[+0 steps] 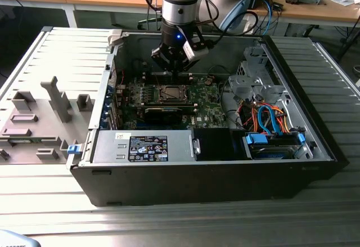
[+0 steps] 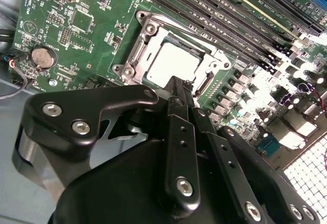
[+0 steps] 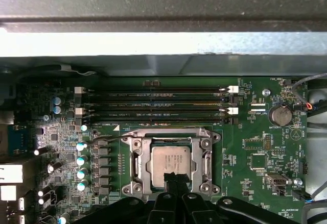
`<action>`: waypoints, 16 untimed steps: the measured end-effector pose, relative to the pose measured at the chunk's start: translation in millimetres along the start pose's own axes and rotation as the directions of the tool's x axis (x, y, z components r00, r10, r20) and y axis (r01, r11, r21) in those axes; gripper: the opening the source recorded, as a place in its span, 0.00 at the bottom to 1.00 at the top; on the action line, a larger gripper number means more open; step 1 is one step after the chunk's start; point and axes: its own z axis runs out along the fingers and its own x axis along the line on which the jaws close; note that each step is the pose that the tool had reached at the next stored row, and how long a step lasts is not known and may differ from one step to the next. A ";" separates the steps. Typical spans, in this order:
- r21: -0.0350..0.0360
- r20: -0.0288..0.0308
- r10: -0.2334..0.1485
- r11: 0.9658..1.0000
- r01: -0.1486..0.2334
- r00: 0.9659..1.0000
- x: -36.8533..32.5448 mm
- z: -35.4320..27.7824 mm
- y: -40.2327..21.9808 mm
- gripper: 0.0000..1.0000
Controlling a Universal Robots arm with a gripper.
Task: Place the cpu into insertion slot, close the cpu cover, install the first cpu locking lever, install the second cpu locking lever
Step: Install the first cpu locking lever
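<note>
In the exterior view, the arm's gripper (image 1: 175,67) hangs in the upper middle of the frame, inside the open computer case (image 1: 315,140), just above the green motherboard (image 1: 208,103). The cpu (image 1: 169,93) lies flat in the insertion slot (image 1: 158,95) near the centre of the picture, directly below the gripper.

In the first wrist view the cpu (image 3: 173,161) sits low in the middle of the frame, square to the insertion slot (image 3: 144,175) – its edges run parallel to the slot's silvery rim, and being square it has no long axis to speak of. Its silvery-grey top faces up toward the camera. The cpu cover (image 3: 171,130) lies down over the slot as a metal frame around the cpu, next to the long black memory slots (image 3: 156,103).

The gripper (image 3: 174,179) comes in from the bottom edge; its black fingers (image 3: 174,183) stand pressed together with no gap between them, their tip right over the cpu's lower edge – whether it touches the chip I cannot tell. Nothing is held.

In the second wrist view the cpu (image 2: 171,63) sits in the upper middle, turned diagonally in the frame, with the gripper (image 2: 176,83) just below it.
</note>
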 end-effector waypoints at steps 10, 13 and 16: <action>0.000 0.000 0.000 1.000 0.000 1.000 2.6 0.0 0.0 0.11; 0.000 0.000 0.000 1.000 0.000 1.000 3.6 0.0 0.1 0.11; 0.000 0.000 0.000 1.000 0.000 1.000 4.0 -0.1 0.3 0.11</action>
